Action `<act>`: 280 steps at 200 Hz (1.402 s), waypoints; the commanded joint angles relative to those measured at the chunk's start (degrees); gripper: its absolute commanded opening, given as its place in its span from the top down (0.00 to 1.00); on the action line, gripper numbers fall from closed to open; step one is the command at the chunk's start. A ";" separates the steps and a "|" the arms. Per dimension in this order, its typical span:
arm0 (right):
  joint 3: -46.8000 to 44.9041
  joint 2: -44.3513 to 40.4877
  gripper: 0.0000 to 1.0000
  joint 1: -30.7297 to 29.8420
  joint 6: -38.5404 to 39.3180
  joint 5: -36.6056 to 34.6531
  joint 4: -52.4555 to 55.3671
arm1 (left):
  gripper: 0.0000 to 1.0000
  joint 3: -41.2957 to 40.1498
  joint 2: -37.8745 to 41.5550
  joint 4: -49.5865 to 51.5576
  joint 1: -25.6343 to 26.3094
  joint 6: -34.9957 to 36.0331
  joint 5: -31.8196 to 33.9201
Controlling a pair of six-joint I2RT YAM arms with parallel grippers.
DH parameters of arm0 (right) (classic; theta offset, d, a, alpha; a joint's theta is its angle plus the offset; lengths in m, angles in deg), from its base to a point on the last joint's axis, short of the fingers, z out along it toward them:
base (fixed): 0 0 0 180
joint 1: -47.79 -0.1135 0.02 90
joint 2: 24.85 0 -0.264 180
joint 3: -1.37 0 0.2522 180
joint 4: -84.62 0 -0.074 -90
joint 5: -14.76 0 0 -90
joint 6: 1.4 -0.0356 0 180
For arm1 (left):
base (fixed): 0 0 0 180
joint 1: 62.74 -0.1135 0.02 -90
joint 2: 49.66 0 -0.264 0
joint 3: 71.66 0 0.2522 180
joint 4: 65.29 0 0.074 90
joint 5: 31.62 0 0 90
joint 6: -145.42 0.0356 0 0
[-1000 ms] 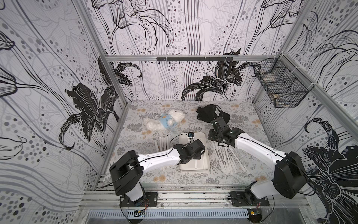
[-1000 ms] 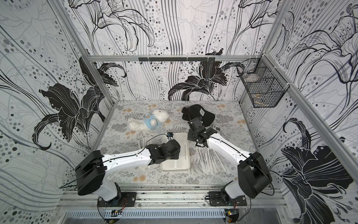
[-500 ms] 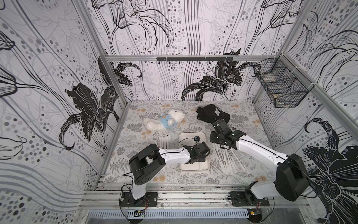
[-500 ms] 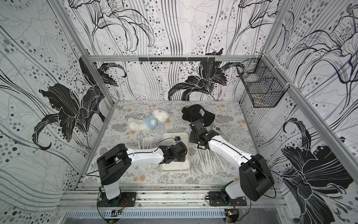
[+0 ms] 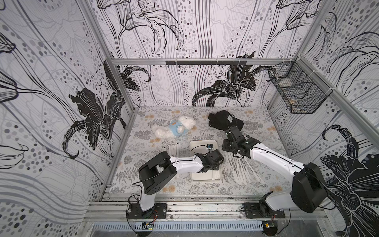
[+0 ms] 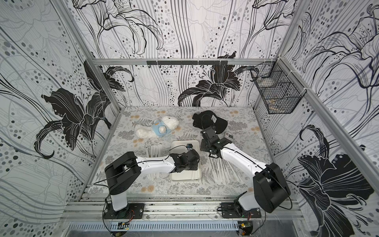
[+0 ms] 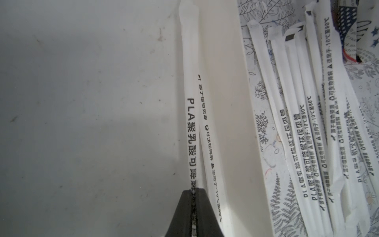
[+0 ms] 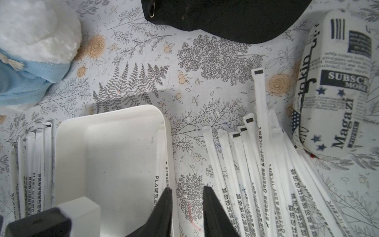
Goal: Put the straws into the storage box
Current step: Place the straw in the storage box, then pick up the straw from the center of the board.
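Over the bench (image 5: 143,131), the right arm (image 5: 272,158) stretches far out, its jaws spread and holding nothing. The left arm (image 5: 184,164) bends low over the storage box (image 5: 202,176), jaws pinching one straw (image 7: 189,123) inside it. More straws (image 5: 244,170) lie beside the box.

Your white storage box (image 5: 203,176) sits mid-table with two printed straws (image 7: 191,123) lying along its right wall; big fan (image 5: 242,172) just right, smaller bunch (image 5: 174,148) just left.
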 commanded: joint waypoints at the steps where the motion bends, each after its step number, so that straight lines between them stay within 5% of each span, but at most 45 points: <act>1: -0.22 0.55 0.70 0.28 0.76 0.25 -0.14 | 0.87 1.84 1.22 -0.26 0.19 0.52 0.49; 115: -0.04 2.05 0.70 0.28 0.19 1.65 -0.87 | 0.82 -1.36 4.02 -3.34 -3.13 2.49 -3.29; 153: -0.54 0.89 0.70 0.27 1.53 0.90 2.93 | 0.71 -2.53 12.60 0.38 -4.58 5.70 0.07; 201: -5.14 -4.15 0.70 6.70 8.58 3.95 12.29 | 0.45 -12.54 29.29 5.22 -16.24 12.20 6.29; 235: -8.99 -4.46 0.69 12.26 11.00 7.02 12.01 | 0.42 -20.33 36.91 1.55 -26.56 13.18 4.26; 280: -4.91 2.72 0.69 12.20 12.01 5.92 9.60 | 0.42 -22.48 35.52 -1.48 -27.68 11.50 4.09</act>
